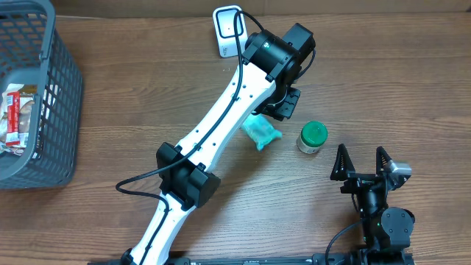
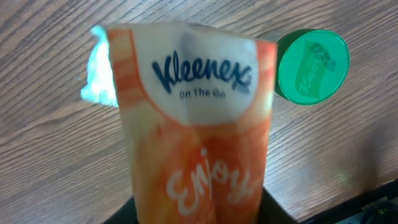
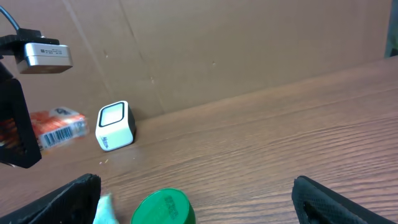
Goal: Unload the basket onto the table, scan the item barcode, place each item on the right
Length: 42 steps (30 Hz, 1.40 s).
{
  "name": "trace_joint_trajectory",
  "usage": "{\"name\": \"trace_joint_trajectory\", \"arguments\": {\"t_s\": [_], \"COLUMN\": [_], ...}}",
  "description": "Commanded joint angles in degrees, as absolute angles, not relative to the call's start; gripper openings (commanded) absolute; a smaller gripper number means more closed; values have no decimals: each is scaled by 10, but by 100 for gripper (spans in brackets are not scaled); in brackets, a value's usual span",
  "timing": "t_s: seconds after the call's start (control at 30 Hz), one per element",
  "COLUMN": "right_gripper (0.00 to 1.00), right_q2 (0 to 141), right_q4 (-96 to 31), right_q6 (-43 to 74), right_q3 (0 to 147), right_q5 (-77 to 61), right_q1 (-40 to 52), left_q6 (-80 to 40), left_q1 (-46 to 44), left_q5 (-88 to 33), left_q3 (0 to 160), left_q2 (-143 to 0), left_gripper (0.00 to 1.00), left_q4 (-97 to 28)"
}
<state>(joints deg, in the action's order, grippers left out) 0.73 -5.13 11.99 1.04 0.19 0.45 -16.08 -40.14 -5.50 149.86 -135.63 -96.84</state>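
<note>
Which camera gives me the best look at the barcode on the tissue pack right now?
Right wrist: the barcode faces it, left of the scanner, though small and near the frame edge. Left wrist shows only the tissue pack's logo face, no barcode. Overhead, the left arm hides the pack.

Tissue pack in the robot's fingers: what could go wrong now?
The tissue pack looks soft and slippery, so it could slide out of the left gripper and land on the green-lidded jar just beside it. Also, in the right wrist view its barcode does not seem turned toward the scanner, so the scan might miss.
</note>
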Motion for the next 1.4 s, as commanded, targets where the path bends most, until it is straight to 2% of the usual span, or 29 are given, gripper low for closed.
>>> {"name": "trace_joint_trajectory", "arguments": {"t_s": [0.0, 0.2, 0.3, 0.33, 0.37, 0.63, 0.9, 1.1, 1.27, 1.33, 1.37], "right_gripper": [100, 100, 100, 100, 100, 100, 100, 100, 100, 100, 100], "right_q2": [2, 2, 2, 2, 2, 2, 2, 2, 2, 2, 2], "right_q4": [-48, -48, -48, -48, -48, -48, -48, -48, -48, -48, -48], "right_q6": [122, 122, 122, 122, 122, 122, 122, 122, 122, 122, 122], "right_q3": [4, 4, 4, 4, 4, 4, 4, 4, 4, 4, 4], "right_q5": [-1, -1, -1, -1, -1, -1, -1, -1, -1, -1, -1], "right_q1": [3, 3, 3, 3, 3, 4, 4, 4, 3, 3, 4], "left_q6": [-154, -154, -154, -154, -154, -154, -176, -195, -195, -195, -195], "left_q1": [-405, -413, -419, -420, -421, -422, -402, -365, -333, -323, -319], "left_q5": [-82, -121, -128, -130, -131, -131, -5, 35, 36, 34, 31], "left_q3": [1500, 1499, 1496, 1494, 1493, 1492, 1492, 1492, 1492, 1492, 1492], "left_q2": [-1342, -1342, -1342, -1342, -1342, -1340, -1341, -1350, -1370, -1385, -1392], "left_gripper": [33, 33, 37, 57, 100, 100, 100, 100, 79, 61, 45], "left_q4": [-968, -968, -968, -968, -968, -968, -968, -932, -882, -869, -865]}}
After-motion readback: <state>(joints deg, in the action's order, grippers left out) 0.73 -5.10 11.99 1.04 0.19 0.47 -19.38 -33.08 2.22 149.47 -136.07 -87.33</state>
